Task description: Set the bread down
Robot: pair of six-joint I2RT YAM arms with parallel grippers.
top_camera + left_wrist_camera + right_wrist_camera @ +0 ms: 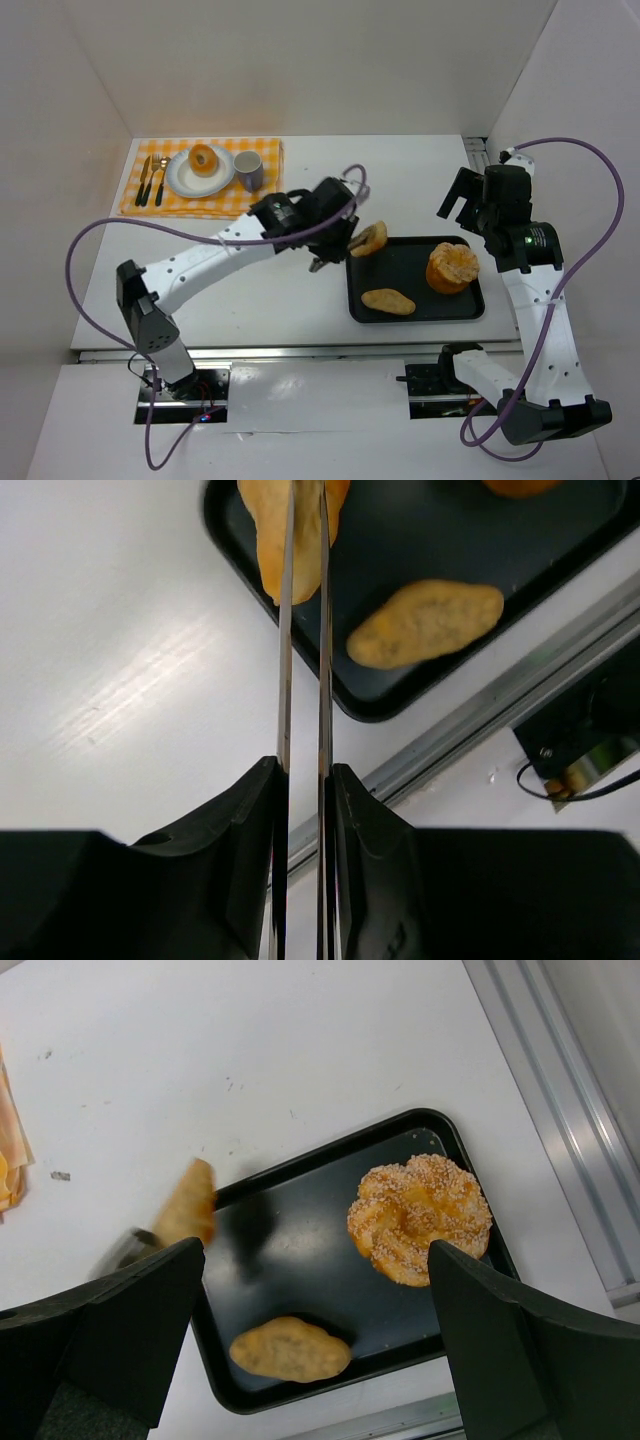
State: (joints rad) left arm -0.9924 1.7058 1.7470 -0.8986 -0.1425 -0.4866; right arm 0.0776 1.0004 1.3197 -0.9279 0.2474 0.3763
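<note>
A yellow checked cloth (pixel 205 180) lies far left on the white table (pixel 400 180). The left hand (pixel 355 245) is clamped on a flat golden bread slice (pixel 372 238) at the black tray's (pixel 415 265) left edge, and its thin fingers hide part of the slice. The right hand (pixel 460 208) hangs with its fingers apart. White walls stand around.
</note>
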